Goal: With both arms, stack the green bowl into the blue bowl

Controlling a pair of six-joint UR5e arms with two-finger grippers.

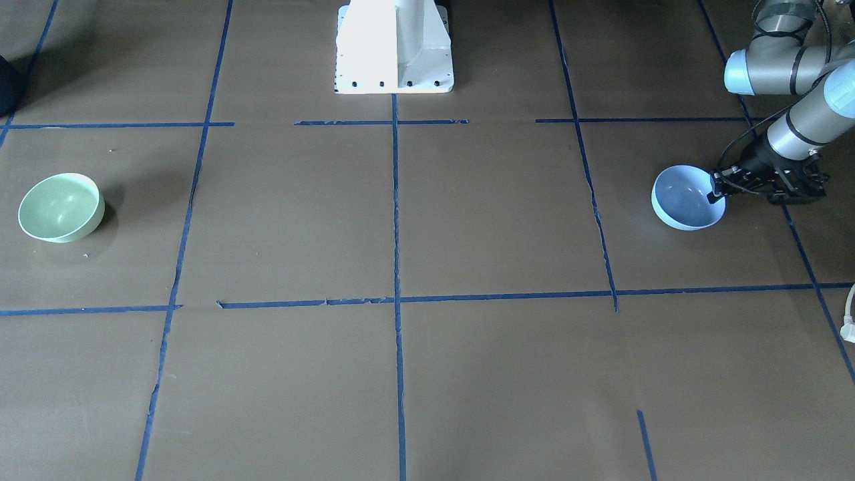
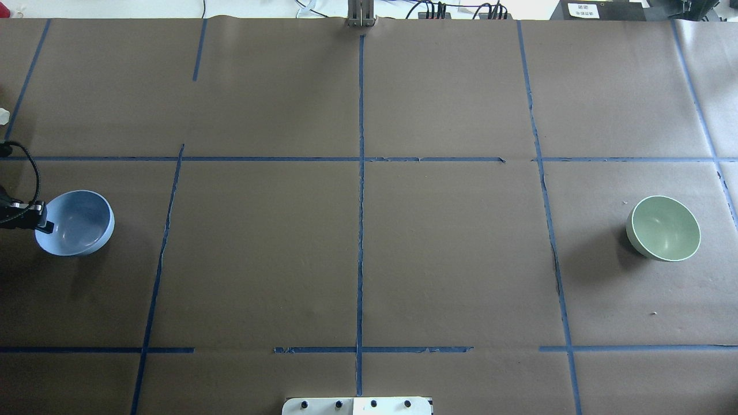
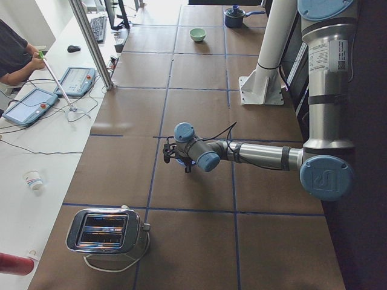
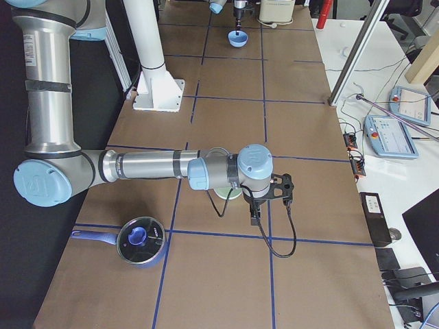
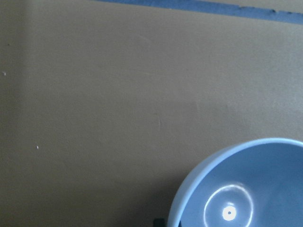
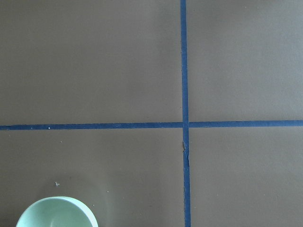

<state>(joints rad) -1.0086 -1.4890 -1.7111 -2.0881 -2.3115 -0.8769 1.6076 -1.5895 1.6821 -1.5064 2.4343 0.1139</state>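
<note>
The blue bowl [image 1: 685,200] sits near the table's left end, also in the overhead view [image 2: 78,225]. My left gripper [image 1: 716,192] is at its rim, one finger inside and one outside, and looks shut on the rim; the left wrist view shows the rim [image 5: 236,189] close below. The green bowl [image 1: 60,207] stands alone at the other end, also in the overhead view [image 2: 664,228]. My right gripper [image 4: 255,218] shows only in the exterior right view, above the table beside the green bowl [image 4: 230,195]; it is open.
The white pedestal base [image 1: 394,50] stands at the middle of the robot's side. A toaster [image 3: 109,232] sits past the blue bowl at the left end. A lidded pot [image 4: 140,241] sits near the green bowl. Blue tape lines cross the brown table.
</note>
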